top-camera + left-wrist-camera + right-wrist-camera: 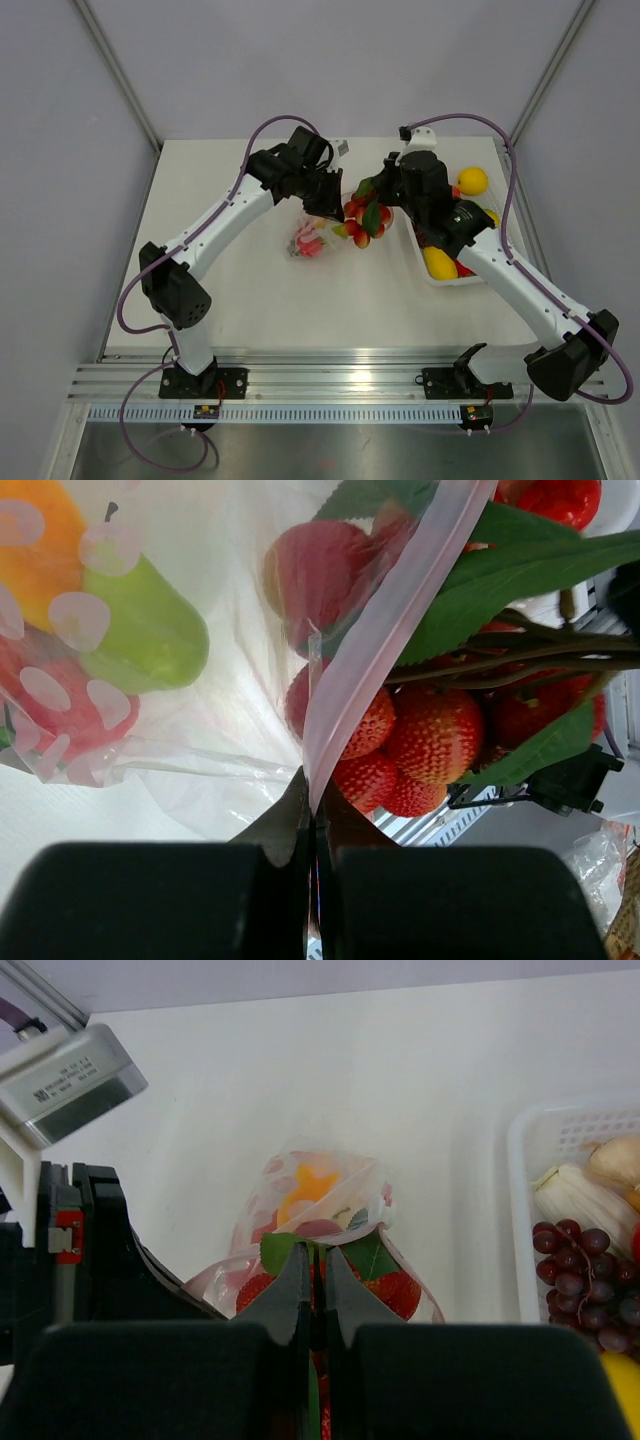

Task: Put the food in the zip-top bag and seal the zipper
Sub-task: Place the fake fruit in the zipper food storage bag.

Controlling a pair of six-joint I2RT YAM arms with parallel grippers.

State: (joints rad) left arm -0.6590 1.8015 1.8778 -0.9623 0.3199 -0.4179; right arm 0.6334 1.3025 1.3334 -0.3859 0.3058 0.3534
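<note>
My left gripper point(325, 198) point(315, 802) is shut on the pink-red zipper point(372, 645) of the clear zip-top bag point(309, 240), holding the mouth edge up. Inside the bag lie orange, green and red food pieces point(140, 630). My right gripper point(377, 205) point(313, 1256) is shut on the leafy stem of a bunch of red strawberries point(362, 222) point(432, 738) point(400, 1290). It holds the bunch at the bag's mouth point(310, 1192), partly past the zipper strip. More food, including a yellow lemon point(472, 180) and purple grapes point(586, 1272), lies in the tray.
The white tray point(417, 240) point(560, 1123) stands right of the bag, under my right arm, with yellow, red and pale pieces in it. The left arm's wrist body point(70, 1230) is close on the left of my right gripper. Table walls rise at the back.
</note>
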